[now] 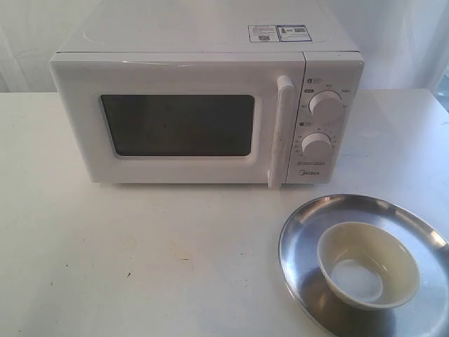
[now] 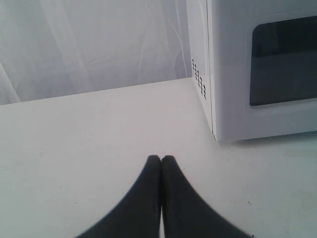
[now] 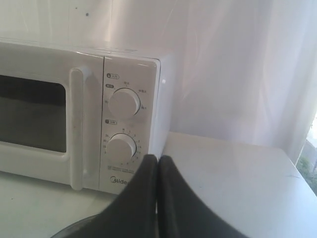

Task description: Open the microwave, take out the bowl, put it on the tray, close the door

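Observation:
The white microwave (image 1: 203, 70) stands at the back of the table, its door (image 1: 175, 126) shut flat, the tall white handle (image 1: 280, 130) beside the two knobs. In front of it to the right lies the steel tray (image 1: 302, 253), and the small cream bowl (image 1: 368, 263) sits upright on it. Neither gripper shows in the exterior view. My left gripper (image 2: 161, 158) is shut with nothing in it, high over the table, off the microwave's (image 2: 257, 69) left corner. My right gripper (image 3: 158, 157) is shut and empty, above the tray's rim (image 3: 79, 225), facing the knob panel (image 3: 124, 119).
A white table (image 1: 140, 260) carries everything, with a white curtain (image 2: 89, 44) behind it. The table's right edge and a window gap (image 3: 309, 163) lie to the right of the microwave.

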Action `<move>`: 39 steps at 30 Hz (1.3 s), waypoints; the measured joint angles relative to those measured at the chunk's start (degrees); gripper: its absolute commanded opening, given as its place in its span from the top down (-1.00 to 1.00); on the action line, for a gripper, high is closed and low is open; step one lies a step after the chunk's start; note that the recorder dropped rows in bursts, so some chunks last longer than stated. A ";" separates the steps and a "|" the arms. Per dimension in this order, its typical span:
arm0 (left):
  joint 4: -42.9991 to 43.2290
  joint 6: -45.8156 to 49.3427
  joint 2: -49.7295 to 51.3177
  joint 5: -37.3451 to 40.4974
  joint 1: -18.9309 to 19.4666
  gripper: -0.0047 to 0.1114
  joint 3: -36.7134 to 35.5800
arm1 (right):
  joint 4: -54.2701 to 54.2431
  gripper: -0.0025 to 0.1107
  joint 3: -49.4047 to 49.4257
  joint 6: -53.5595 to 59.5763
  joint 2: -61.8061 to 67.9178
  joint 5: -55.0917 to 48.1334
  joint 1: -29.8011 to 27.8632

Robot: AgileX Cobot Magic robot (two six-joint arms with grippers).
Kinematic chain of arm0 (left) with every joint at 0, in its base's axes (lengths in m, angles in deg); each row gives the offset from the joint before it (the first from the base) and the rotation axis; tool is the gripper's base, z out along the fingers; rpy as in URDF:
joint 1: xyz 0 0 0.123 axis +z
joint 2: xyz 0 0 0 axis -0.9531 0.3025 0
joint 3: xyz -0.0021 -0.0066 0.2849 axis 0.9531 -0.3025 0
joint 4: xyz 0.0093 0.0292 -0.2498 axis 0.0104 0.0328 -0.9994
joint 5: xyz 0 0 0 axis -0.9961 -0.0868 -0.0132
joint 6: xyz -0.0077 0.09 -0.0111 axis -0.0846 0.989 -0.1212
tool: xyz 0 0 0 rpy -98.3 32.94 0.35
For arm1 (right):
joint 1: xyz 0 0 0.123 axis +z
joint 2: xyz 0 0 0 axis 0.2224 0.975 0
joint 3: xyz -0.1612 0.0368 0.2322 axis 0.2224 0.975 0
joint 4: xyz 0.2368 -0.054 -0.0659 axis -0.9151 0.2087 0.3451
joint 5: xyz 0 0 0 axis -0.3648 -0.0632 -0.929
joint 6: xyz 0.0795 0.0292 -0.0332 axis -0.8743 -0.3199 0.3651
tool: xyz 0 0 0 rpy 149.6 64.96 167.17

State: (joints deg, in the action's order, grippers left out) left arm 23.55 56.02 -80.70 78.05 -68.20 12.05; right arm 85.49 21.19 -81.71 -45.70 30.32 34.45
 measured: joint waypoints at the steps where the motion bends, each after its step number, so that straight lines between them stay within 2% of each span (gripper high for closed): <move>1: 0.00 0.00 0.00 0.00 0.00 0.92 0.00 | -0.12 0.96 0.00 0.00 0.00 -0.47 0.00; 12: 0.00 0.00 0.00 0.00 0.00 0.92 0.00 | -0.42 0.96 0.00 0.00 0.00 -5.28 0.00; 39: 0.00 0.00 0.00 0.00 0.00 0.92 0.00 | -0.42 0.96 0.00 0.00 0.00 -5.38 0.00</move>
State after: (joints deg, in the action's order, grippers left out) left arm 23.55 56.02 -80.70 78.05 -68.20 12.05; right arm 85.07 21.19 -81.71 -45.70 24.94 34.45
